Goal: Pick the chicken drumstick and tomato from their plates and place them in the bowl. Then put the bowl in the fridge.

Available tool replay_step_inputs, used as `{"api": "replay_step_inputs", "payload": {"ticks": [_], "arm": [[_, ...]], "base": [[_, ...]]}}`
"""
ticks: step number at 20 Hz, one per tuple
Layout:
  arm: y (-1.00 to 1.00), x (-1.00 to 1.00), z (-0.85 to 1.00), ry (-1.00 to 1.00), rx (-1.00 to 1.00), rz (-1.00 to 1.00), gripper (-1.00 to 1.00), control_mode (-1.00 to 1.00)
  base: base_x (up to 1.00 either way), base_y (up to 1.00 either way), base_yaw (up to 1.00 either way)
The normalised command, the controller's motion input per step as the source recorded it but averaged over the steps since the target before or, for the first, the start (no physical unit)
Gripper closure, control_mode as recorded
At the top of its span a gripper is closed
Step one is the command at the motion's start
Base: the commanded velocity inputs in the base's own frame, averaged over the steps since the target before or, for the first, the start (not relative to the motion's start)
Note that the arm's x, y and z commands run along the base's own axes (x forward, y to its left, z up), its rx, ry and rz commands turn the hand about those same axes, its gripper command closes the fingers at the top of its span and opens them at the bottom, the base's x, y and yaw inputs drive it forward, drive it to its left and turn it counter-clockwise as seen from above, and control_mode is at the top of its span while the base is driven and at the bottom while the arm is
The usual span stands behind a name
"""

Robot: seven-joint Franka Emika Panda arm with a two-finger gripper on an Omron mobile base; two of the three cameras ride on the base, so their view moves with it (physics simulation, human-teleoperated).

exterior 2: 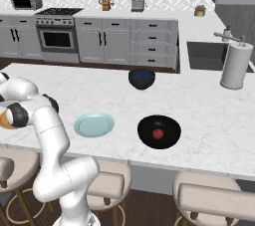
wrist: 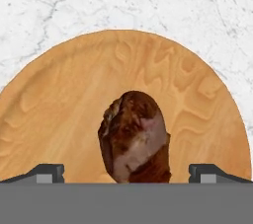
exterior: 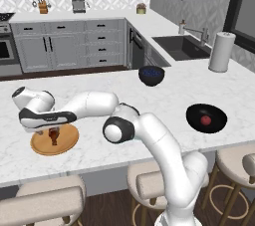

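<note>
The brown chicken drumstick (wrist: 133,136) lies on the tan wooden plate (wrist: 59,109) near the counter's front left. My gripper (wrist: 127,171) hangs over it, open, its two fingertips (wrist: 49,171) wide on either side and clear of the meat. From the left base, the gripper (exterior: 54,131) sits low over the wooden plate (exterior: 68,143) with the drumstick (exterior: 54,137) under it. The small red tomato (exterior 2: 158,133) rests inside the black bowl (exterior 2: 172,126) to the right. The pale blue-green plate (exterior 2: 94,124) is bare. The fridge is out of view.
A second dark blue bowl (exterior: 151,74) stands further back on the marble counter (exterior: 124,95). A white paper towel roll (exterior: 222,51) and the sink (exterior: 182,47) are at the far right. Stools (exterior: 47,202) line the front edge.
</note>
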Motion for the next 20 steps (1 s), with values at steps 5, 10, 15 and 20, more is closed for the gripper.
{"api": "replay_step_inputs", "payload": {"ticks": [5, 10, 15, 20], "arm": [[-0.35, 0.04, -0.42, 0.0, 0.0, 0.0, -1.0, -1.0], [-0.12, 0.14, -0.42, 0.0, 0.02, 0.04, -1.0, -1.0], [-0.15, -0.22, -0.52, -0.07, 0.08, 0.02, 1.0, -1.0], [-0.37, -0.38, -0.78, -0.2, 0.11, 0.0, 1.0, -1.0]], "base": [[0.0, 0.0, 0.0], [0.0, 0.0, 0.0], [0.0, 0.0, 0.0], [0.0, 0.0, 0.0]]}}
